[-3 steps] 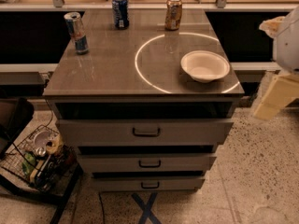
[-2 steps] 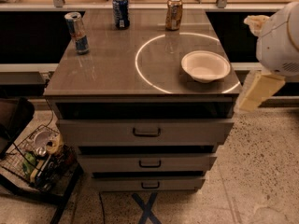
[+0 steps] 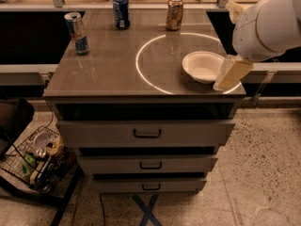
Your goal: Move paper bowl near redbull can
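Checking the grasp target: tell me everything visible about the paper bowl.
The paper bowl is white, shallow, round, wide-rimmed, empty and upright. It sits at the right front of the cabinet top, inside the bright ring. The claw hangs at its right edge, hiding some rim; contact unclear.

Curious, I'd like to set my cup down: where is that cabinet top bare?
Bare: front and middle of the grey top, between the slim silver-and-blue can and the shallow white paper bowl. Crowded: dark blue can and gold can at the back; the robot's hand by the bowl's right rim.
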You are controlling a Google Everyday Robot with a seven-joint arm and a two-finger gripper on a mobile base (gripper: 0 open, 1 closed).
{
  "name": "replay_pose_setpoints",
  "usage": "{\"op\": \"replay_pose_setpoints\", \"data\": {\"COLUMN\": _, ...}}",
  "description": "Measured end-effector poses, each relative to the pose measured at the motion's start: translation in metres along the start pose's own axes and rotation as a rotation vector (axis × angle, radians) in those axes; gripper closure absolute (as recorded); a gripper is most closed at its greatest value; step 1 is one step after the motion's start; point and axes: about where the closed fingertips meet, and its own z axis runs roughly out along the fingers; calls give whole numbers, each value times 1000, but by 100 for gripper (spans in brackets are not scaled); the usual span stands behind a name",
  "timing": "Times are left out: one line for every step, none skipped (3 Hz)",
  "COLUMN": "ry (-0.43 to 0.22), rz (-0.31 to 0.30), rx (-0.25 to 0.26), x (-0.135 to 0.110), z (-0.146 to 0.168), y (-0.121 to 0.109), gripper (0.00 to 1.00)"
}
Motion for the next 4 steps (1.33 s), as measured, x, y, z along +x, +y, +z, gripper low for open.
{"op": "replay_pose_setpoints", "data": {"ry": -1, "rz": 0, "rx": 1, "x": 0, "z": 0, "y": 0, "gripper": 0}}
{"op": "replay_pose_setpoints", "data": {"ry": 1, "rz": -11, "rx": 17, "x": 2, "z": 17, "y": -2, "gripper": 0}}
{"op": "replay_pose_setpoints", "data": {"ry": 19, "rz": -3, "rx": 14, "x": 15, "z": 44, "y": -1, "gripper": 0}}
{"op": "replay_pose_setpoints", "data": {"ry": 44, "rz": 0, "rx": 6, "x": 30, "z": 66, "y": 1, "gripper": 0}}
